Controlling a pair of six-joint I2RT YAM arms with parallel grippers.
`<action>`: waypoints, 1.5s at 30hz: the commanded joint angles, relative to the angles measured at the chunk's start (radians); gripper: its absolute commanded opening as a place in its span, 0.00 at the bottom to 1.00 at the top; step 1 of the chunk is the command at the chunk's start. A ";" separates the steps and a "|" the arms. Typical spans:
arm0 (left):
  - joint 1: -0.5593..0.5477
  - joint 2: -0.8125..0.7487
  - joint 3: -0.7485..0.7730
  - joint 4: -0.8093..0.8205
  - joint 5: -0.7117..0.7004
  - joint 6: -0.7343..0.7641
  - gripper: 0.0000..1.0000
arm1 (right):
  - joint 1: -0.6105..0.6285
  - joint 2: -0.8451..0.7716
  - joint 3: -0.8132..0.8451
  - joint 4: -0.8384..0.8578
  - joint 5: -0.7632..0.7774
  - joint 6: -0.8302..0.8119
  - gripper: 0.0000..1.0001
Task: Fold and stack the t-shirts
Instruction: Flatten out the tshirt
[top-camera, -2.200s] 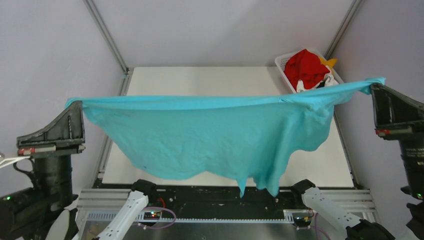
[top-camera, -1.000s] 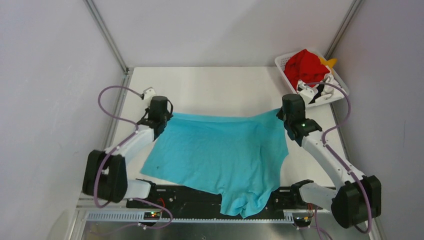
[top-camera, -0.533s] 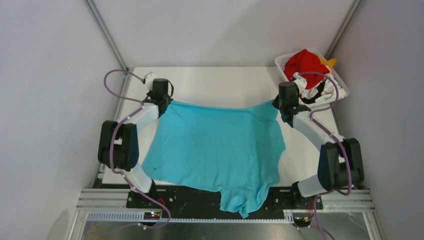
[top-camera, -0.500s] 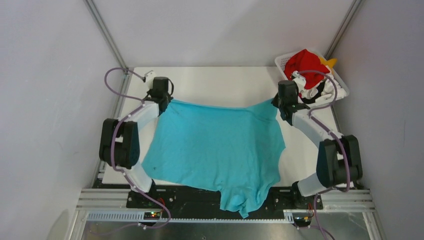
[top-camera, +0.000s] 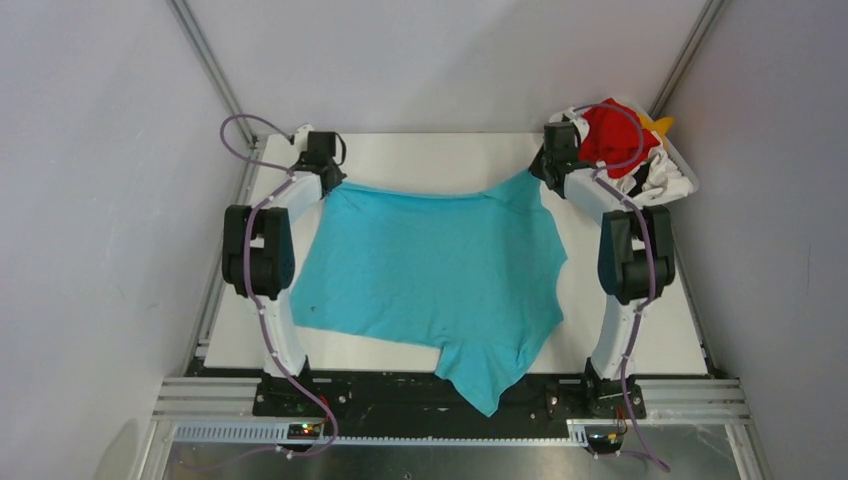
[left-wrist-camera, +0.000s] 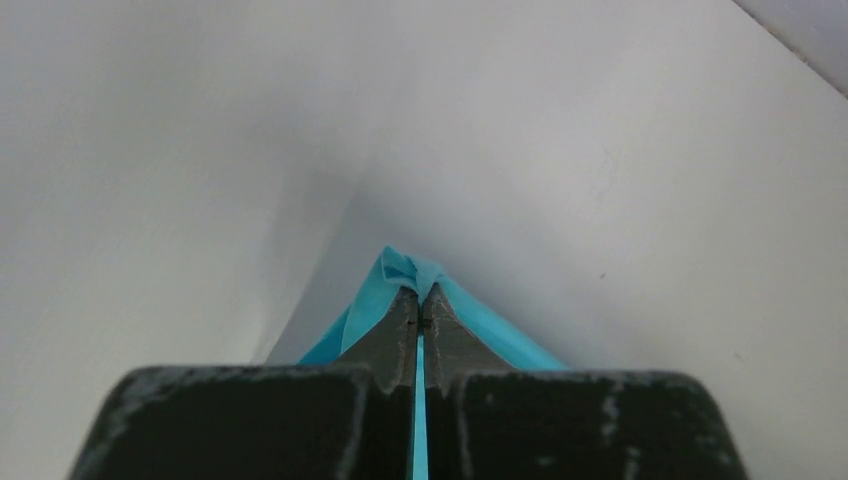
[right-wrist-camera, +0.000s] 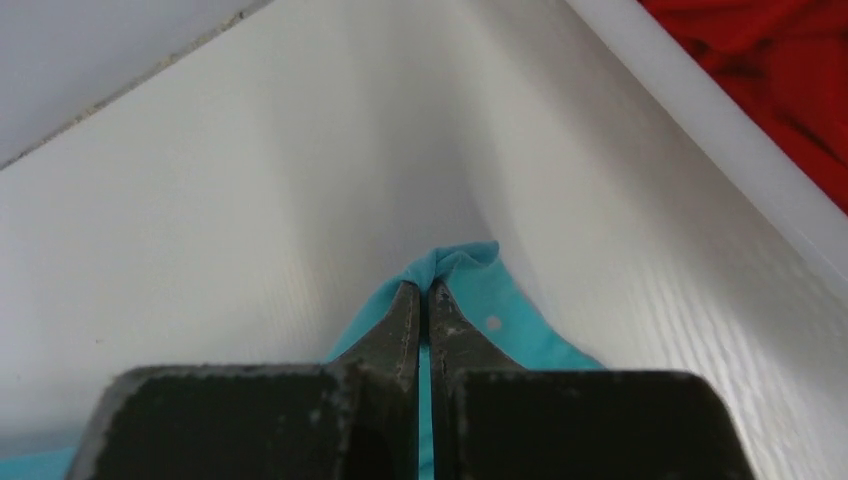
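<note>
Step in hand, as judged: spreading the teal shirt (top-camera: 430, 265) flat before the first fold.

Left claw (left-wrist-camera: 420, 297) is closed on a pinch of teal cloth, tips just above the surface (top-camera: 440, 160); right claw (right-wrist-camera: 421, 292) is closed likewise on the opposite far corner, close beside the basket (top-camera: 688, 183) wall.

The shirt lies mostly flat on the surface; its far edge is strung between the two claws with a slight sag at mid-span; the right side puckers into diagonal creases below the right claw; the near end hangs off the near edge over the arm bases. A red shirt (top-camera: 608, 135) and others sit in the basket.

To do it well:
- Hold the far edge taut and level, claws at equal height.
- Give the creased right side a small outward pull before release.
- Lower both corners to the surface together, then open together, so neither corner springs back.
- The overhang needs fixing; there is little room toward the far edge, so it seems better to set down and re-grip the near end afterwards.

Risk: the right arm's cable or claw catching the basket or red shirt; retreat straight up, not sideways.
</note>
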 joint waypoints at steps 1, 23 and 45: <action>0.046 0.050 0.122 -0.085 0.070 -0.040 0.00 | -0.009 0.129 0.206 -0.040 -0.065 -0.016 0.00; 0.104 0.255 0.536 -0.297 0.129 -0.155 0.86 | -0.025 0.423 0.642 -0.091 -0.230 0.097 0.58; -0.094 -0.376 -0.266 -0.280 0.163 -0.081 1.00 | 0.022 0.045 -0.012 0.098 -0.467 0.115 0.99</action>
